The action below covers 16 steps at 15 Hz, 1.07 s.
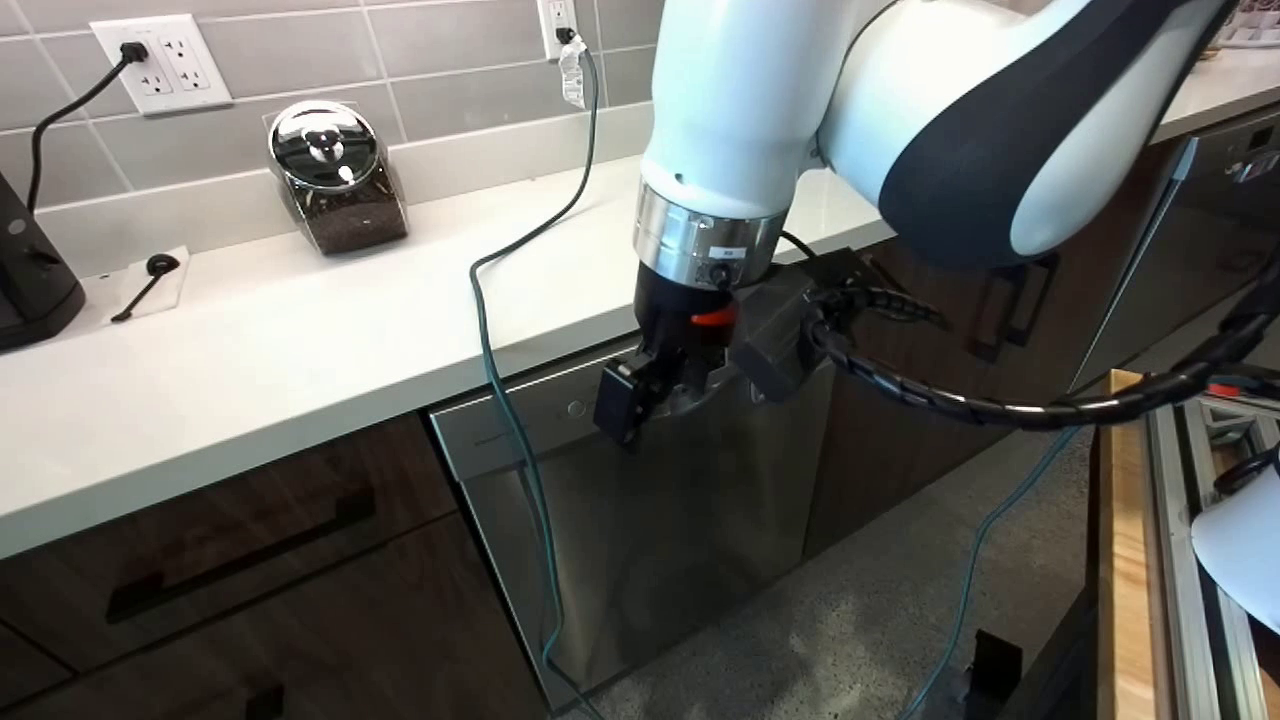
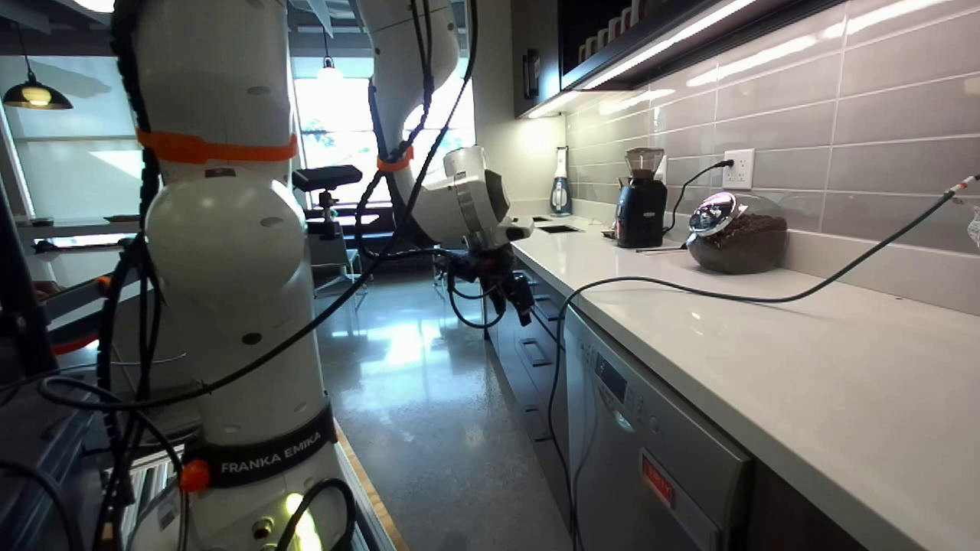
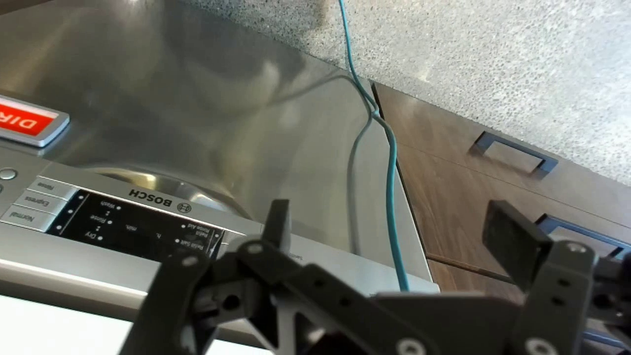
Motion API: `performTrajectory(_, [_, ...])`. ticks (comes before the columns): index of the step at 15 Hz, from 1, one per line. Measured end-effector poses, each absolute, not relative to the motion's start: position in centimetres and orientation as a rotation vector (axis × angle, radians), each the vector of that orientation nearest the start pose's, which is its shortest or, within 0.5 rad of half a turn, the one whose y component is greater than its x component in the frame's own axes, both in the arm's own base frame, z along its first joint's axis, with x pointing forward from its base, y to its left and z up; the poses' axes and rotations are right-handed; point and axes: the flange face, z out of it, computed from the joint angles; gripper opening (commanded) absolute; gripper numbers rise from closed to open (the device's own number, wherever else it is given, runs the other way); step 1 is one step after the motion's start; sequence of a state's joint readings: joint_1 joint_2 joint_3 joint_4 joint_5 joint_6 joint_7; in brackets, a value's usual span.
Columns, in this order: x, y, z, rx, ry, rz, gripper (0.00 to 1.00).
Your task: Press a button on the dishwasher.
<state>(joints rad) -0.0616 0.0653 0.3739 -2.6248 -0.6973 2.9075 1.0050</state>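
White counter (image 1: 330,320), dishwasher (image 1: 650,540) below, BOSCH lettering (image 3: 150,197) legible in wrist view only

In an exterior view I get bright windows (image 2: 333,116) at the far end and a pendant lamp (image 2: 37,95) hanging far left. A grey tiled wall (image 2: 773,107) runs along the right — a light strip (image 2: 668,44) glowing under the upper cabinets (image 2: 545,50) — and the shiny floor (image 2: 432,421) carries a pale glare.

In both exterior views we count one robot (image 1: 725,110) and one glass jar (image 1: 335,185); in an exterior view, two outlet plates (image 1: 163,64). The wrist view gives us one dishwasher (image 3: 241,138), one display (image 3: 140,227), one sign (image 3: 29,120) and two gripper fingers (image 3: 515,241).
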Motion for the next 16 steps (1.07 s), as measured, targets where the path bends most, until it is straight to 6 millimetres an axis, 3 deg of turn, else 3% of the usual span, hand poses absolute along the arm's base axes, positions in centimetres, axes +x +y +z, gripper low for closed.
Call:
performTrajectory(7, [40.3,18.5,27.6,-3.126,0.079,-0.351,1.0])
performTrajectory(16, [38.0,18.2,35.7,-3.213,0.078,-0.252,1.0])
